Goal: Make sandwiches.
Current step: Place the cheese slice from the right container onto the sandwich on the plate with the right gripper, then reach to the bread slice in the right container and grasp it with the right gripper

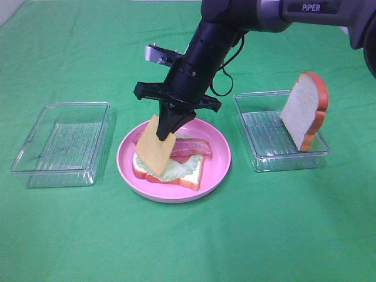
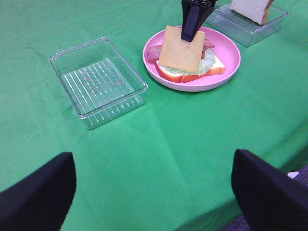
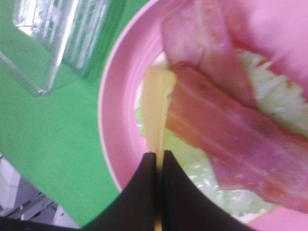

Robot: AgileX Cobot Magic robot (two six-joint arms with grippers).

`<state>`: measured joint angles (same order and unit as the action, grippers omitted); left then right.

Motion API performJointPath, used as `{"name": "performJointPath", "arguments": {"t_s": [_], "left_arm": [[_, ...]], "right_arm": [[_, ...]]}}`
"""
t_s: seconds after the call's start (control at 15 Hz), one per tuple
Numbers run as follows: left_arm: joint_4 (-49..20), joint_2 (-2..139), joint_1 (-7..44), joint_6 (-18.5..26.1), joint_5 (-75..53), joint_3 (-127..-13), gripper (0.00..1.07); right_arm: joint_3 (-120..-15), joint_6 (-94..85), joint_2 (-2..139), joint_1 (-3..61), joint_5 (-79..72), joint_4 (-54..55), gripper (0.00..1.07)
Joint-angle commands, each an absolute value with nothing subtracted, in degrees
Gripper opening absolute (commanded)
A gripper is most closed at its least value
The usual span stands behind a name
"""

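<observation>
two bread slices (image 1: 302, 108), two bacon strips (image 1: 191, 147), one cheese (image 1: 155, 154)

R pincer (image 1: 168, 134) over plate (image 1: 220, 160); front cloth (image 1: 188, 241) open.

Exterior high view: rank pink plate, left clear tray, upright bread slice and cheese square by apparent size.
1. pink plate and left clear tray: they look about alike, so no ranking between them.
2. upright bread slice.
3. cheese square: smallest, even though it is raised toward the camera.
</observation>
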<state>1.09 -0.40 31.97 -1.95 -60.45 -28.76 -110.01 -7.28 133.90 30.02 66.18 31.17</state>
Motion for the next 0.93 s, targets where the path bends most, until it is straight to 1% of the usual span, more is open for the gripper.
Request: {"name": "performJointPath", "arguments": {"t_s": [0.07,0.13,0.2,0.33,0.4,0.47,0.6,0.73,0.87,0.93], "left_arm": [[1.3,-0.8,32.0,-2.2,-59.9,-28.6,0.83],[1.3,-0.8,32.0,-2.2,-59.9,-28.6,0.83],[1.3,-0.8,32.0,-2.2,-59.9,-28.6,0.83],[1.3,-0.8,32.0,-2.2,-59.9,-28.6,0.83],[1.3,-0.8,32.0,-2.2,-59.9,-28.6,0.83],[1.3,-0.8,32.0,-2.2,-59.9,-28.6,0.83],[1.3,-0.8,32.0,-2.2,-59.9,-28.6,0.83],[1.3,-0.8,32.0,-2.2,-59.9,-28.6,0.83],[1.3,-0.8,32.0,-2.2,-59.9,-28.6,0.83],[1.3,-0.8,32.0,-2.2,-59.9,-28.6,0.83]], "right_arm": [[-109.6,-2.1,134.0,30.1,64.5,24.1,0.0],[-109.6,-1.4,134.0,30.1,64.5,22.7,0.0],[-109.6,0.9,134.0,30.1,64.9,21.3,0.07],[-109.7,1.8,134.0,30.0,64.9,20.8,0.49],[-109.8,1.7,133.7,30.0,64.9,20.3,0.64],[-109.8,1.7,133.0,30.0,65.1,19.0,0.72],[-109.8,1.7,131.2,30.0,65.3,16.5,0.74],[-110.6,1.9,128.3,29.9,66.7,11.2,0.74],[-110.8,2.8,124.7,28.5,68.1,7.6,0.74],[-110.8,3.7,122.0,26.4,69.0,5.8,0.74]]}}
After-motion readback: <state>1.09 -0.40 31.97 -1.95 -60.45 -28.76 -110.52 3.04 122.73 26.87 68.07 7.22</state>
